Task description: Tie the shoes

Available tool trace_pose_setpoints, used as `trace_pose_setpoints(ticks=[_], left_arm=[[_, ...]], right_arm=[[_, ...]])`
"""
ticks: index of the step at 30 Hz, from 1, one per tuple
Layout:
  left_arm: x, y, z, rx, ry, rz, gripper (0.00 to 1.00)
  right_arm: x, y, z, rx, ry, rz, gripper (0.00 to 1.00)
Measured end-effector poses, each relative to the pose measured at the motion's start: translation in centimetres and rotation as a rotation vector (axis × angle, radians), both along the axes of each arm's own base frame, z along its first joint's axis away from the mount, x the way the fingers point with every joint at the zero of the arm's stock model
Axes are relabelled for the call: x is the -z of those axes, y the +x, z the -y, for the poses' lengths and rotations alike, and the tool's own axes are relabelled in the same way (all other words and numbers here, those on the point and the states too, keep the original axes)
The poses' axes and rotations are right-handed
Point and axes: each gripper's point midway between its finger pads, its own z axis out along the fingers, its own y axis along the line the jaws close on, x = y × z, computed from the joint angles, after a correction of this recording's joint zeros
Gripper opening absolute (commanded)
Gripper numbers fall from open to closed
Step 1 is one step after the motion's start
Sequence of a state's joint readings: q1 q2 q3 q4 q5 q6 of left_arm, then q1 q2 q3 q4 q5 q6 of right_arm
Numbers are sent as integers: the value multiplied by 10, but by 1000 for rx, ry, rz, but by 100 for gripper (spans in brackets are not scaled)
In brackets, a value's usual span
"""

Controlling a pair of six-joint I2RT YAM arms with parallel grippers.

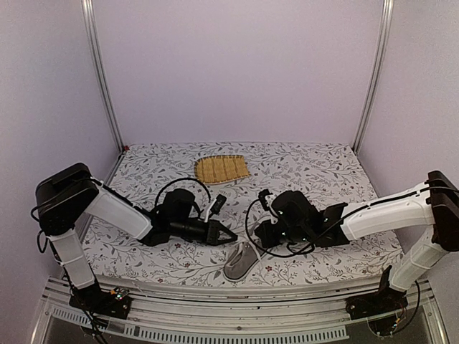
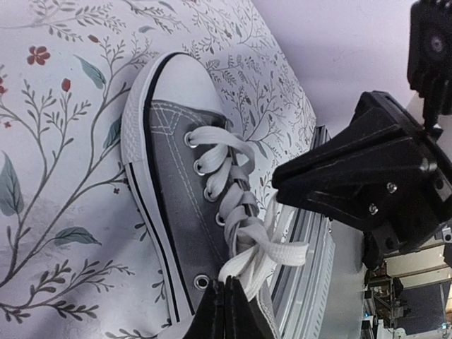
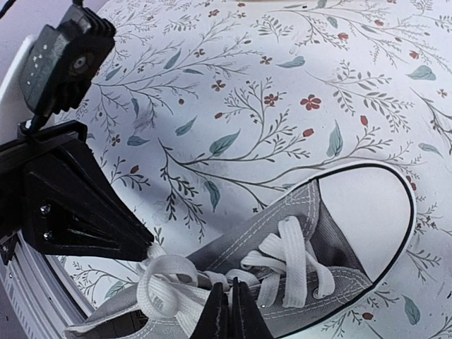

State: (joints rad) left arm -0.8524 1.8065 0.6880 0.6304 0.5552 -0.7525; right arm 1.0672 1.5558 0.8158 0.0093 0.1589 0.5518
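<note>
No legible text, label or number anywhere

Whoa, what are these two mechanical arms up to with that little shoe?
They are working on tying a small grey sneaker that lies near the front edge of the flowered table. The left arm and right arm meet over it, each with its jaws shut, apparently pinching the white laces near the shoe's opening. The laces look loose, with no finished bow yet. A yellow woven mat lies untouched farther back.

Small grey sneaker (image 1: pixel 241 262) upright on its sole, white laces (image 2: pixel 233 183) loose
</note>
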Motion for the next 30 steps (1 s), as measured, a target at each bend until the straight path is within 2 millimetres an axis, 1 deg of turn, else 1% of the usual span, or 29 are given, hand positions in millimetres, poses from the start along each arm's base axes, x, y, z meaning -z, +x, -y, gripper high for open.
trace_pose_setpoints(ticks=[4, 12, 21, 30], left_arm=[[3, 1, -2, -12, 9, 0, 0], [7, 9, -13, -62, 29, 4, 0], [26, 25, -39, -159, 80, -20, 0], [34, 36, -60, -236, 101, -38, 0]], right_arm=[[7, 0, 6, 19, -10, -19, 2], [8, 3, 11, 45, -3, -33, 2], [13, 4, 26, 80, -4, -52, 2], [17, 3, 32, 92, -3, -65, 2]])
